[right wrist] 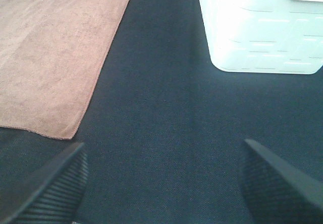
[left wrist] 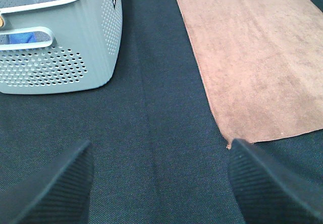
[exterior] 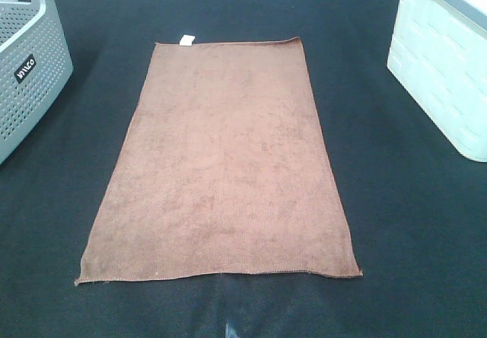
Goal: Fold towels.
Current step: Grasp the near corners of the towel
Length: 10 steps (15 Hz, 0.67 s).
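A reddish-brown towel (exterior: 224, 163) lies spread flat on the dark table, long side running away from me, with a small white tag (exterior: 186, 39) on its far short edge. Neither gripper shows in the high view. In the left wrist view my left gripper (left wrist: 161, 183) is open and empty above bare cloth, near the towel's (left wrist: 252, 57) near left corner. In the right wrist view my right gripper (right wrist: 164, 181) is open and empty above bare cloth, just right of the towel's (right wrist: 50, 52) near right corner.
A grey perforated basket (exterior: 27, 64) stands at the left edge; it also shows in the left wrist view (left wrist: 60, 62), with blue cloth inside. A white basket (exterior: 445, 64) stands at the right, also in the right wrist view (right wrist: 262, 27). Dark table covering (exterior: 411, 224) surrounds the towel.
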{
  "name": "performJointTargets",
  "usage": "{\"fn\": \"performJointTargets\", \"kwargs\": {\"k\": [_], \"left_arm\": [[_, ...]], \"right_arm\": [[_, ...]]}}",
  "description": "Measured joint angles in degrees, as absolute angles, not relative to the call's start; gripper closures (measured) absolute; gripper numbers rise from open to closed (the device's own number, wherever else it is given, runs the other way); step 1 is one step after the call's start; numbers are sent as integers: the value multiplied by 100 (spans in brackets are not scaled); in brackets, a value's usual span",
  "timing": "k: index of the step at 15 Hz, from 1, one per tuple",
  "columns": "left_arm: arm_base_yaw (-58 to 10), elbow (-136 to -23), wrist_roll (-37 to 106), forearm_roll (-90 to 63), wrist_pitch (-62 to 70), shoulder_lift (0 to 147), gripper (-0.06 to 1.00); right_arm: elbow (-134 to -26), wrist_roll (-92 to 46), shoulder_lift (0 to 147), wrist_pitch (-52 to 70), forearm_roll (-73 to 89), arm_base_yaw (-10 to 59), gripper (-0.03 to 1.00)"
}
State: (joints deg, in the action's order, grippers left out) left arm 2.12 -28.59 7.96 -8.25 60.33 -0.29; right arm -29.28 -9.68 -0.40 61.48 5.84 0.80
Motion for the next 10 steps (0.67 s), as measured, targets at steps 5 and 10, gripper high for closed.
{"fn": "performJointTargets", "kwargs": {"k": [5, 10], "left_arm": [[212, -2859, 796, -825, 6033, -29, 23], [212, -2859, 796, -825, 6033, -29, 23]], "right_arm": [[-2928, -968, -40, 6148, 584, 80, 20], [-2928, -968, -40, 6148, 584, 80, 20]]}}
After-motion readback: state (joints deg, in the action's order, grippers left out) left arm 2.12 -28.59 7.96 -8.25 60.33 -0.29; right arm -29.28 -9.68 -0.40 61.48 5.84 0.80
